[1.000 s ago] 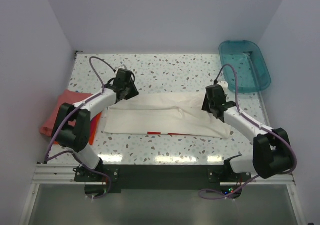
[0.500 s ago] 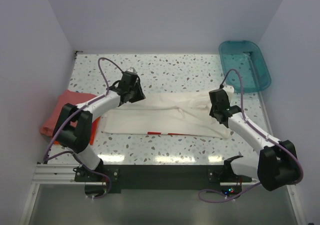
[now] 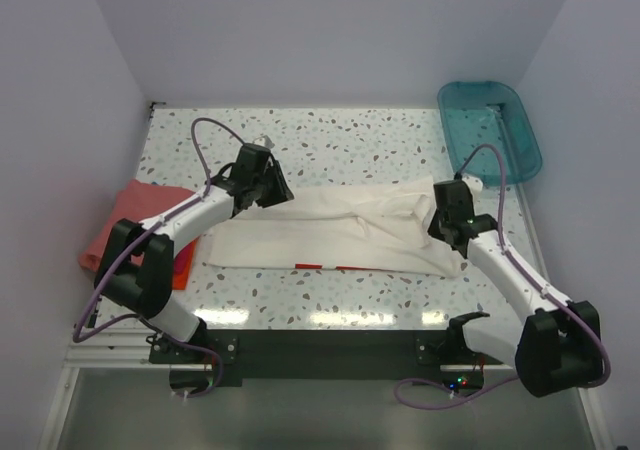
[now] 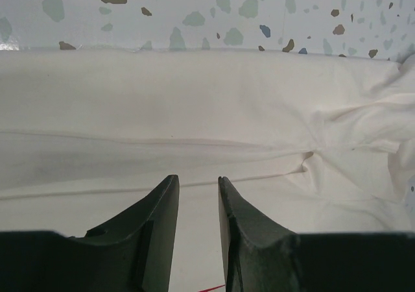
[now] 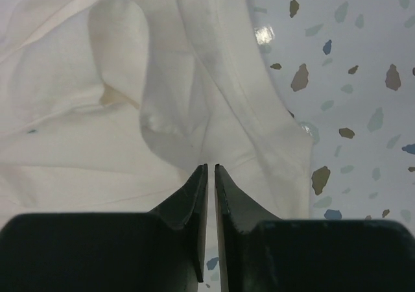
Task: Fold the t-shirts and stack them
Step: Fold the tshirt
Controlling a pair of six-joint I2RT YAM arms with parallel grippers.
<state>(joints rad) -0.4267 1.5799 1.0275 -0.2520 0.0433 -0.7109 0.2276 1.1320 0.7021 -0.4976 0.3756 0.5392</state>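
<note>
So the white t-shirt [image 3: 330, 232] is lying flat on the speckled table, folded into a long band, with a bit of red print [image 3: 320, 267] showing on its near edge. The left gripper [image 4: 198, 183] is over the shirt's far-left part, jaws a little apart and nothing clamped as far as I can see. The right gripper [image 5: 210, 169] is at the shirt's right end, shut on nothing above the cloth. The salmon-pink tee [image 3: 118, 225] and the orange-red one [image 3: 181, 270] sit off its left end, and the teal tub [image 3: 500, 120] is beyond its right end.
</note>
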